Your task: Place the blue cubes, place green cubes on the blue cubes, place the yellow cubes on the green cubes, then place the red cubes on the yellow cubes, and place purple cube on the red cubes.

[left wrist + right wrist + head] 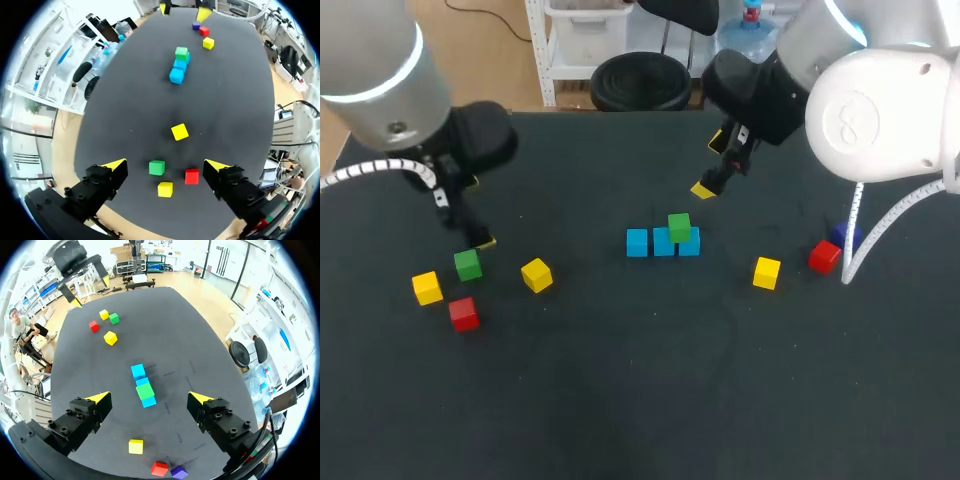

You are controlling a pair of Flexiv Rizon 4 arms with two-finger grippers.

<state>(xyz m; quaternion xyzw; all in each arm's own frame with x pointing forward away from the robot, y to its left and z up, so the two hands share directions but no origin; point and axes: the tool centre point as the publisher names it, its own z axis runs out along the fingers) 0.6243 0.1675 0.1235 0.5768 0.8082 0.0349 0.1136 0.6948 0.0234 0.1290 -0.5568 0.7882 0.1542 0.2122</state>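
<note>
Three blue cubes [637, 243] lie in a row at the table's middle, with a green cube [679, 227] on top of the right end. My right gripper [712, 165] hangs open and empty above and behind that row; in its wrist view the blue cubes [138, 371] and the green cube [145, 390] lie between its spread fingers [149, 398]. My left gripper [475, 215] is open over a second green cube [468, 264], seen between its fingers [165, 165] as green cube [156, 167].
Near the left gripper lie two yellow cubes [427, 288] [536, 275] and a red cube [464, 314]. At the right sit a yellow cube [767, 272], a red cube [825, 256] and a purple cube [847, 236], partly behind a white cable.
</note>
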